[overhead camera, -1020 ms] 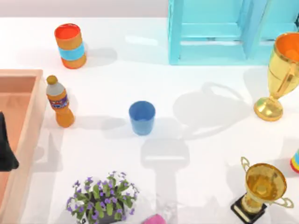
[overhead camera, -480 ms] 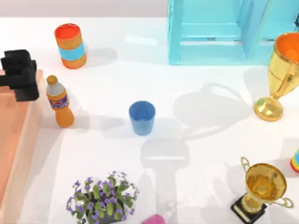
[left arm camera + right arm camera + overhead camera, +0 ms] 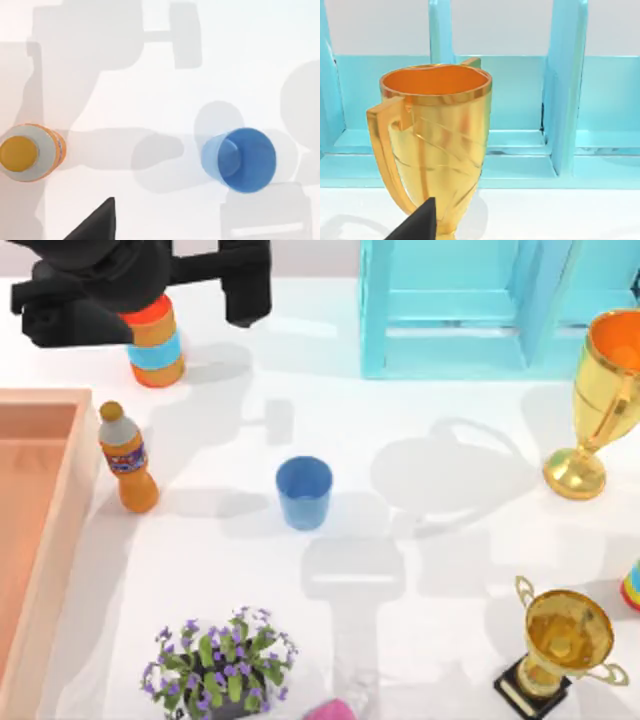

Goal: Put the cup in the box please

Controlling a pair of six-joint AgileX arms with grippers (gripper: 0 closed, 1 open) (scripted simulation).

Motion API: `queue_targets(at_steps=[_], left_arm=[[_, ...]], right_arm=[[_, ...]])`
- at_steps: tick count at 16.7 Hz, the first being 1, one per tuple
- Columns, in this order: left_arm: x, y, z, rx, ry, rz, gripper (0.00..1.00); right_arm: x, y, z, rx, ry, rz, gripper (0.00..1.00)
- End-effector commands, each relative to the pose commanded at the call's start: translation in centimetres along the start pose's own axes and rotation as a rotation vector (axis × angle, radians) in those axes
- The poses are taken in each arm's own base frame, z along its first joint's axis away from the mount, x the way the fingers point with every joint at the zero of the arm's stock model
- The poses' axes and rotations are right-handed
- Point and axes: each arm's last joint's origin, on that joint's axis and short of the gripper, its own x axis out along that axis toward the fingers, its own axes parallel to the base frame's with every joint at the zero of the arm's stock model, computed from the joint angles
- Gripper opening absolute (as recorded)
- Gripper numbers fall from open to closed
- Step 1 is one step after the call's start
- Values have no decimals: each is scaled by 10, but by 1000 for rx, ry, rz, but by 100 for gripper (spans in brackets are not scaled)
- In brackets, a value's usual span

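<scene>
Bright, even light; soft grey shadows

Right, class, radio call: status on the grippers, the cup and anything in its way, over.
Left gripper high over the table's far left, empty. Cup upright mid-table, untouched. Box at the left edge. Orange bottle stands between cup and box.

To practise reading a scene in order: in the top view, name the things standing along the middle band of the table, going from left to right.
box → orange bottle → cup → tall gold trophy
</scene>
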Motion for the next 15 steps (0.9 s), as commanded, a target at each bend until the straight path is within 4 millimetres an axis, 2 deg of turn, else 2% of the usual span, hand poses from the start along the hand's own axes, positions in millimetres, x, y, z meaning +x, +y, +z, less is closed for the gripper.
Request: queue_targets(at_steps=[2, 4, 9, 12, 15], left_arm=[[30, -28, 16, -3, 118, 34, 100], [62, -54, 24, -3, 221, 74, 100], [129, -99, 18, 2, 402, 173, 100], [150, -110, 11, 5, 452, 208, 100], [153, -112, 10, 5, 458, 212, 100]], right_arm=[[0, 0, 0, 0, 0, 0, 100], [0, 0, 0, 0, 0, 0, 100], [0, 0, 0, 0, 0, 0, 100], [0, 0, 0, 0, 0, 0, 100], [0, 0, 0, 0, 0, 0, 100]])
